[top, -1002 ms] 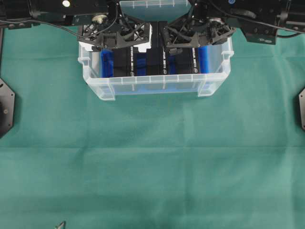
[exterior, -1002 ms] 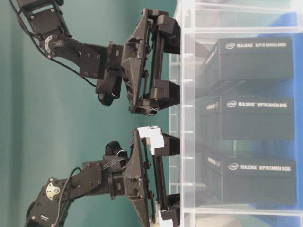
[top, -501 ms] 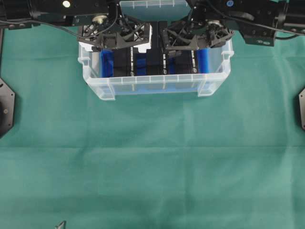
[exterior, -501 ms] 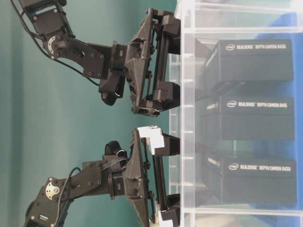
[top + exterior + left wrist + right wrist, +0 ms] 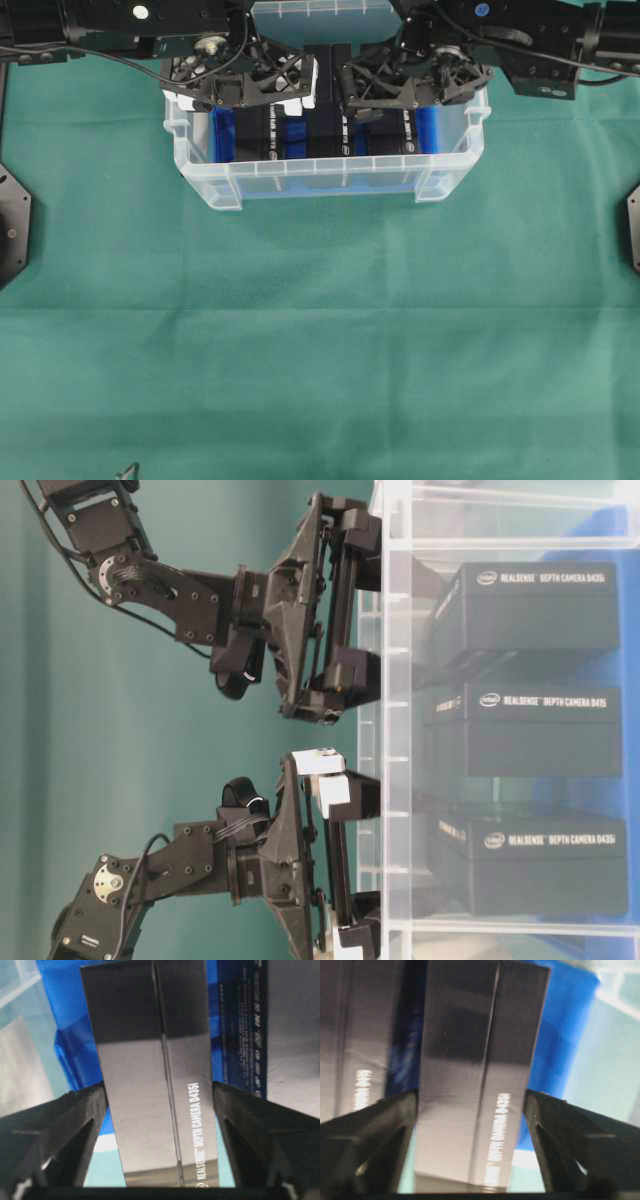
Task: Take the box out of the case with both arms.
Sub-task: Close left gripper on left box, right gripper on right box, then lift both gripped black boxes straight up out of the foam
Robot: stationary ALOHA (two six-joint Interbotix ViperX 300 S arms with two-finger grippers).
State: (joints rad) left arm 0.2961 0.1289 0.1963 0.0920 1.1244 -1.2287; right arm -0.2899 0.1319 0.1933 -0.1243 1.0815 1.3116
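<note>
Grasp step: left gripper and right gripper each pinch a separate black box inside the case — next, a straight, level lift clear of the rim.

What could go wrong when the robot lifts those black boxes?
The left pincer and right pincer squeeze only smooth sides of the left box and right box, so one might slip. The middle box stands close between them and could get bumped. A tilted box might catch the case rim.
</note>
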